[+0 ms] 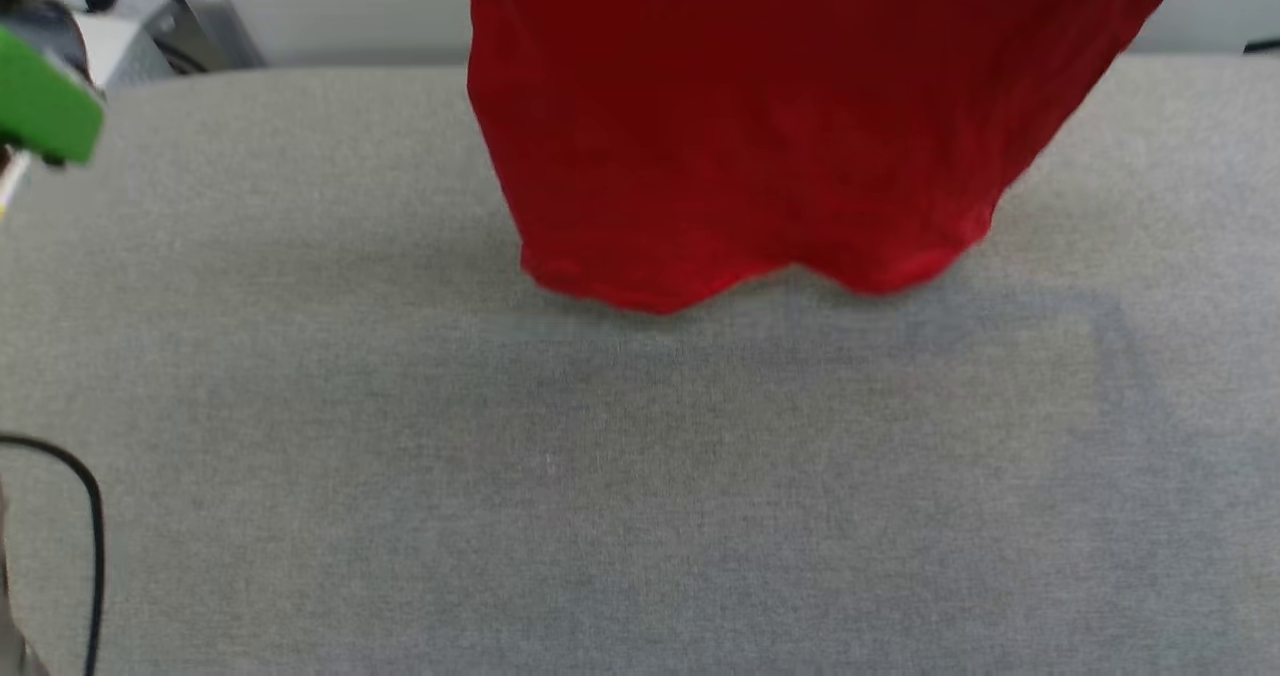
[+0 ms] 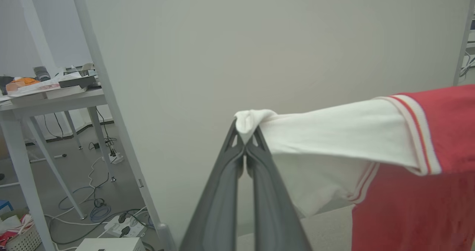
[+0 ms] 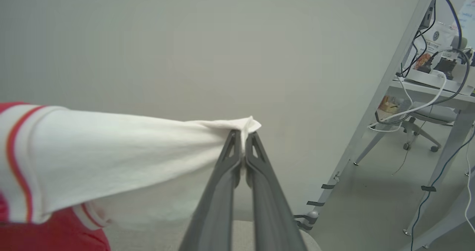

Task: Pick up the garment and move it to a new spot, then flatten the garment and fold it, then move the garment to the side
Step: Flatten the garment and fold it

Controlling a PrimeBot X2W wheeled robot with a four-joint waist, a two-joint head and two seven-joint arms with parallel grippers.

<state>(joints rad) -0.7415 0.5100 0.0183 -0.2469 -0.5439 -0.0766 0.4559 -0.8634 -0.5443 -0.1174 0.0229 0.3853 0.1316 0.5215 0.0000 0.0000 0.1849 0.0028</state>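
Most of the near ground is the grey, cloth-covered counter (image 1: 600, 476), bare across its middle. A thin black cable (image 1: 92, 516) loops over its near left edge. Further left and back, a blurred green object (image 1: 45, 106) juts in over the counter's edge.

Towards the far side, a little right of centre, the garment (image 1: 760, 146) hangs as a broad red panel with its hem lowest. The hem sags in two lobes close over the counter, and I cannot tell whether it touches. A scrap of white lettering shows at the panel's top.

Higher up, the left end effector (image 2: 245, 139) has its two dark fingers pressed together on the bunched tip of one white sleeve (image 2: 334, 139). That sleeve stretches away to the striped armhole trim and the red body. The right end effector (image 3: 242, 136) is likewise clamped on the tip of the second white sleeve (image 3: 130, 150), pulled taut between its fingers and the red cloth.

Beyond both stands a plain pale wall panel (image 2: 259, 50). Far off on the left side is a cluttered white desk (image 2: 55, 98) with cords on the floor (image 2: 96, 202). Far off on the right are another desk (image 3: 445, 91) and a wheeled chair (image 3: 423, 124).
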